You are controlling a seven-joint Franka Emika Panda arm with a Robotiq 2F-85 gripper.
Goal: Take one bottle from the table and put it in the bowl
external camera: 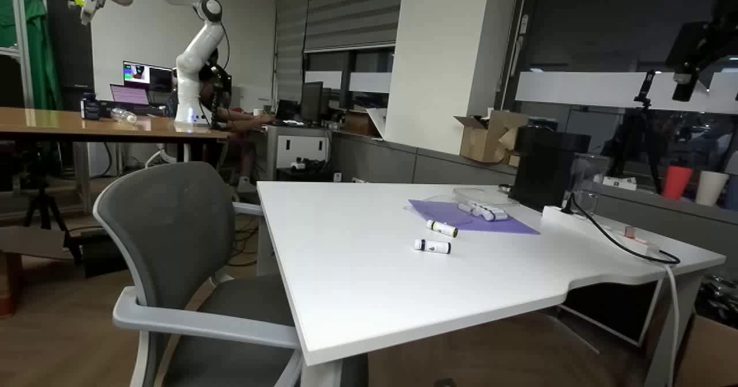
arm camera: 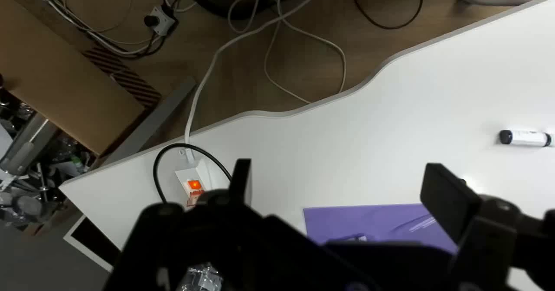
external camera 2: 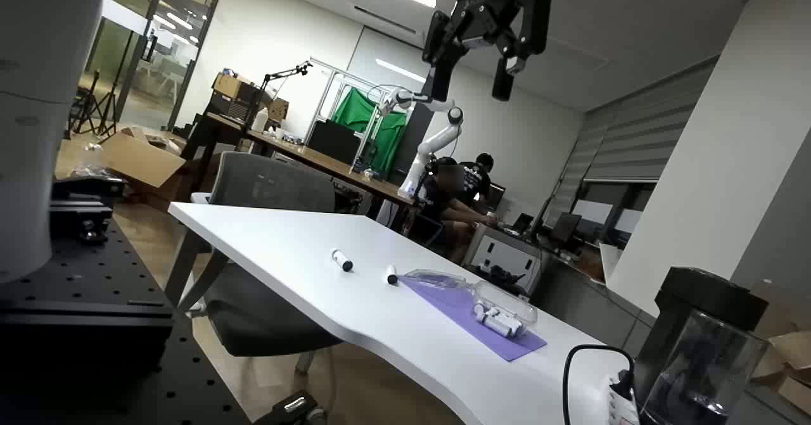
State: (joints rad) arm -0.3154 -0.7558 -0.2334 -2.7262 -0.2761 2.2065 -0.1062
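Observation:
Two tiny whitish bottles with dark ends lie on the white table (external camera: pixel 357 283). The one farther from the purple mat shows in both exterior views (external camera: pixel 432 247) (external camera 2: pixel 342 260) and in the wrist view (arm camera: pixel 527 138). The second bottle (external camera: pixel 442 228) (external camera 2: pixel 391 275) lies by the mat's corner; in the wrist view a finger mostly hides it. A clear plastic container (external camera 2: pixel 507 301) on the purple mat (external camera 2: pixel 456 314) has several similar bottles in or beside it; no other bowl shows. My gripper (external camera 2: pixel 472 83) (arm camera: pixel 340 180) is open and empty, high above the table.
A white power strip (external camera: pixel 594 231) with a black cable lies on the table beside a black appliance (external camera 2: pixel 703 342) with a clear jar. A grey chair (external camera: pixel 167 248) stands at a table edge. The wrist view shows the table's curved edge and floor cables (arm camera: pixel 217 57).

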